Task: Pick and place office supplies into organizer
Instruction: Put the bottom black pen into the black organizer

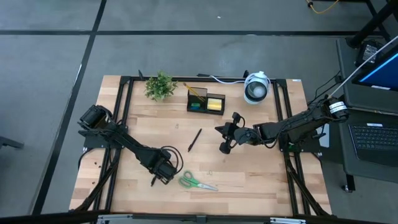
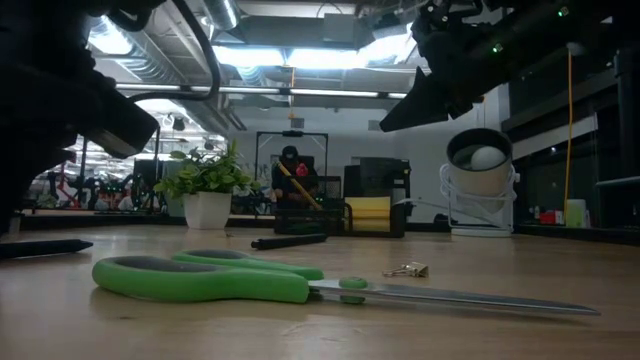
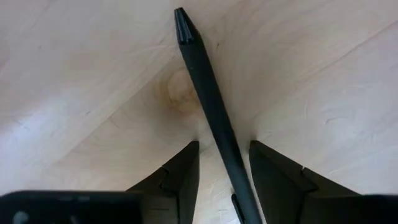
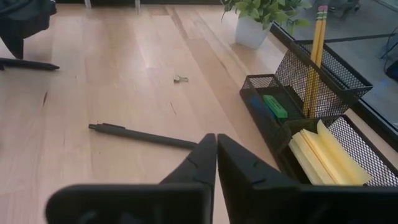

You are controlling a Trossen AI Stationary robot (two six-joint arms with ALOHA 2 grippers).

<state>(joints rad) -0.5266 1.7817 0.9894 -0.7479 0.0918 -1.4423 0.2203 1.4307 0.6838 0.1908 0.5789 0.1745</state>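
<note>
Black mesh organizer [image 4: 311,106] beside the closed, empty right gripper [image 4: 216,163] holds yellow sticky-note pad [image 4: 326,155], pencils [image 4: 316,56]; left gripper [image 3: 224,163] open astride slim black pen [image 3: 208,99].

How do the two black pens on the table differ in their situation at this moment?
The pen in the middle of the table lies free, with no tool over it. The other pen, near the front left, lies between the open fingers of the left tool. Both are black, lie flat on the wood, and are outside the organizer.
</note>
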